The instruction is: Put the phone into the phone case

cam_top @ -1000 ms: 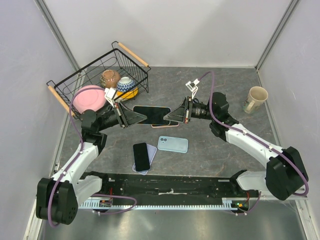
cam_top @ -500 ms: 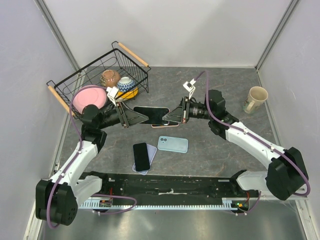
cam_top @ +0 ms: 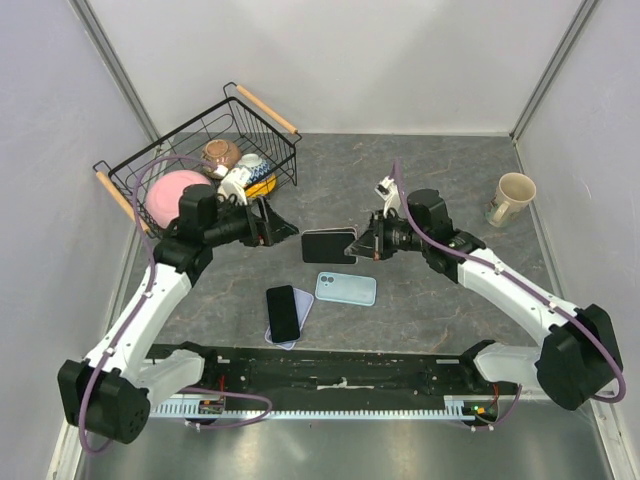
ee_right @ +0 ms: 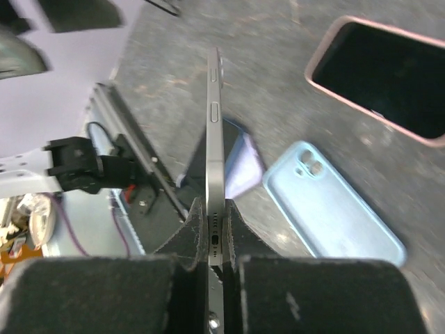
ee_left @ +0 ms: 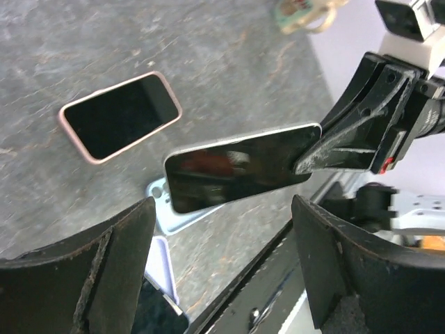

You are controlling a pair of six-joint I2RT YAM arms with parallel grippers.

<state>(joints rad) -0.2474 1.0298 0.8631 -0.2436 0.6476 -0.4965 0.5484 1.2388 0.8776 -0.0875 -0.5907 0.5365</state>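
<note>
The phone [ee_left: 240, 167] is up off the counter [cam_top: 450, 170], dark screen facing up. It is gripped by one short end and nothing supports the other end. The right claw [cam_top: 362, 243] is clamped on that end. Its own wrist camera sees the phone edge-on, with the thin metal side and its buttons running straight out from between the pressed fingers [ee_right: 177, 236]. The left claw [cam_top: 285, 228] sits just beyond the phone's free end with its two fingers [ee_left: 118, 278] spread wide apart. They touch nothing, and the phone shows in the gap between them in the left wrist view.

The light blue phone case [cam_top: 346, 288] lies flat on the counter near the held phone, on the side towards the arm bases, with its camera cut-out visible. A pink-rimmed phone [ee_left: 118, 115] lies on the counter screen up, close by the held phone. In the overhead view the held phone mostly covers it. Left of the blue case, a black phone [cam_top: 283, 312] rests on top of a lavender case [cam_top: 303, 305].

At the far left of the counter stands a wire basket [cam_top: 268, 108] holding a pink plate [cam_top: 170, 190] and some bowls. A mug [cam_top: 515, 197] stands upright at the far right, well apart from everything else.
</note>
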